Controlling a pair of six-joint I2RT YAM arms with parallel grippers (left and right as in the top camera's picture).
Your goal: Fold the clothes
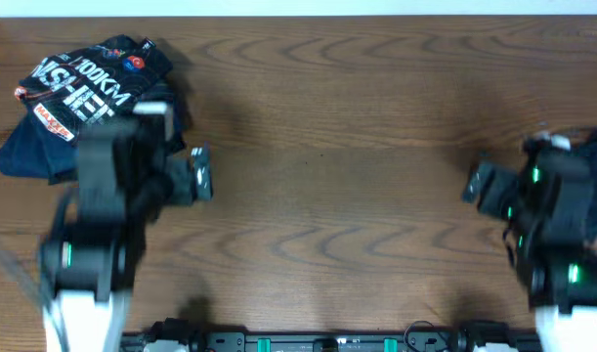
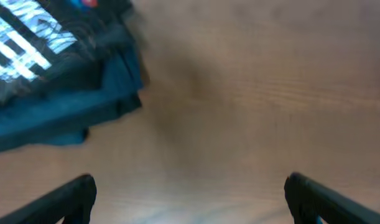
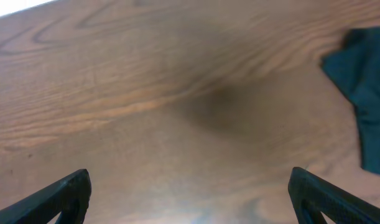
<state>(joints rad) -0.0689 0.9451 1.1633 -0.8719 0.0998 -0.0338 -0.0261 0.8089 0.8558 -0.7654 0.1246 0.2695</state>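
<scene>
Well clear of both sets of fingers, nothing gripped
Heaped ahead and left of the wide-open left gripper (image 2: 190, 202), untouched: black lettered clothes (image 2: 46, 62); off to the right of the spread, empty right gripper (image 3: 190, 199): second dark garment (image 3: 364, 93)

Black T-shirt (image 1: 88, 86): folded bundle, white lettering up, far left. Dark blue garment (image 2: 65, 115) beneath, edges protruding. Loose dark garment (image 3: 364, 87), possibly crumpled, far right edge.
</scene>
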